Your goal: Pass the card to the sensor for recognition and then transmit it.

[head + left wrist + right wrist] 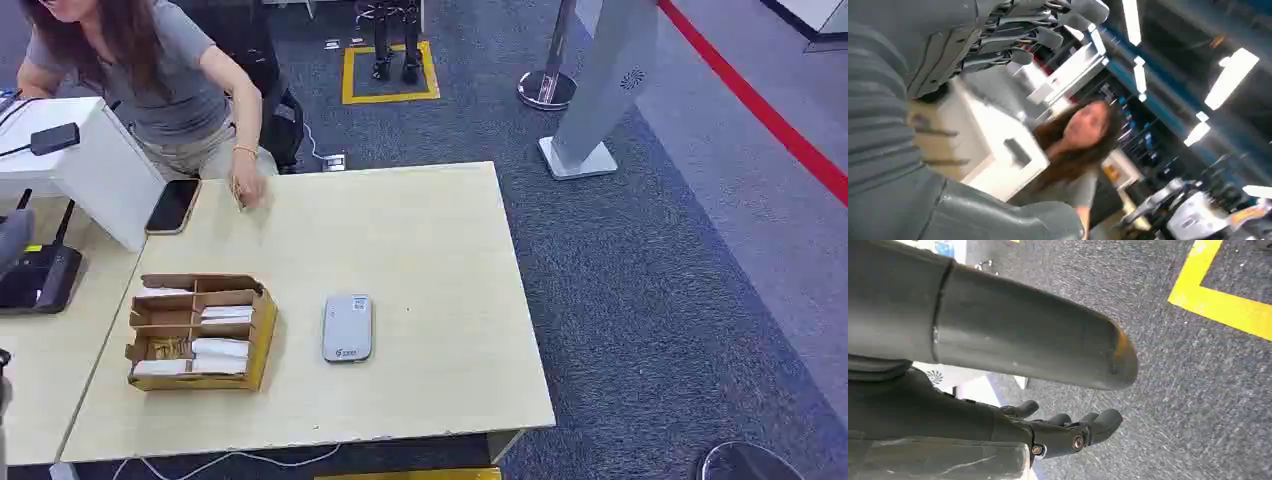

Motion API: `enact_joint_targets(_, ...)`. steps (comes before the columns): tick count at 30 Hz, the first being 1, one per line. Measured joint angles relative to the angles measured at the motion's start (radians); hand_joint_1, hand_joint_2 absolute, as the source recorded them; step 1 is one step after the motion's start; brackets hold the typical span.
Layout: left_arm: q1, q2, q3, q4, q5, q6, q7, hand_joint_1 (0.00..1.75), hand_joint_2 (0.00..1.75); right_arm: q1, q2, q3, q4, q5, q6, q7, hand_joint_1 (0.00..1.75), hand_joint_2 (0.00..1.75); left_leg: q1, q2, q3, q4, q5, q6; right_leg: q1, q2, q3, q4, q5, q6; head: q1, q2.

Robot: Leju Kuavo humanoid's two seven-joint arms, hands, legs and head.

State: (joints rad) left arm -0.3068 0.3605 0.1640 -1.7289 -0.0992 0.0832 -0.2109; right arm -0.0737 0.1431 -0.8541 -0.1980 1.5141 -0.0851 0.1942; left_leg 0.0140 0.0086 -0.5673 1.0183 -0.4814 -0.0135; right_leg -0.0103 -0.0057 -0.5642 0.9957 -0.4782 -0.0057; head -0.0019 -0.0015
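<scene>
Cards (222,348) lie boxed; left hand (1013,35) and right hand (1058,427) spread, empty.

Looks like an exhibition or demo hall w/ a reception-type desk. I stand at a light wood table (420,230) on grey carpet (640,280), red floor line (760,110), yellow floor square (390,72), stanchion base (546,88), white kiosk stand (600,90). Long ceiling strip lights (1233,75) overhead. A person (150,70) sits across from me.
</scene>
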Motion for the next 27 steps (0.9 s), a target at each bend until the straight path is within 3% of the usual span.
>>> enact_joint_targets(3, -0.022, 0.026, 0.007, -0.031, -0.017, 0.002, -0.005, 0.00, 1.75, 0.000, 0.000, 0.000, 0.000, 0.000, 0.001, 0.001, 0.00, 0.00, 0.000, 0.000, 0.000, 0.000, 0.000, 0.000, 0.000, 0.000, 0.000, 0.000, 0.000, 0.000, 0.000, 0.000)
enact_joint_targets(7, -0.008, 0.032, 0.008, -0.091, -0.118, 0.042, -0.067, 0.00, 1.75, 0.000, 0.000, 0.000, 0.000, 0.001, 0.002, 0.000, 0.00, 0.00, -0.001, 0.000, 0.000, 0.000, 0.000, 0.000, 0.000, 0.000, 0.000, 0.000, 0.000, 0.000, 0.000, 0.000)
enact_joint_targets(21, 0.025, 0.032, 0.008, -0.142, -0.153, 0.062, -0.072, 0.00, 1.75, 0.000, 0.000, 0.002, 0.000, 0.001, 0.002, 0.000, 0.00, 0.00, 0.000, 0.000, 0.000, 0.000, 0.000, 0.000, 0.000, 0.000, 0.000, 0.000, 0.000, 0.000, 0.000, 0.000)
enact_joint_targets(24, 0.025, 0.031, 0.008, -0.139, -0.115, 0.048, -0.028, 0.00, 1.75, 0.000, 0.000, 0.003, 0.000, 0.003, 0.001, 0.000, 0.00, 0.00, 0.000, 0.000, 0.000, 0.000, 0.000, 0.000, 0.000, 0.000, 0.000, 0.000, 0.000, 0.000, 0.000, 0.000)
enact_joint_targets(27, 0.024, 0.025, 0.008, -0.056, -0.047, 0.001, 0.036, 0.00, 1.75, -0.002, 0.000, 0.005, 0.000, 0.004, -0.001, 0.000, 0.00, 0.00, -0.001, 0.000, 0.000, 0.000, 0.000, 0.000, 0.000, 0.000, 0.000, 0.000, 0.000, 0.000, 0.000, 0.000)
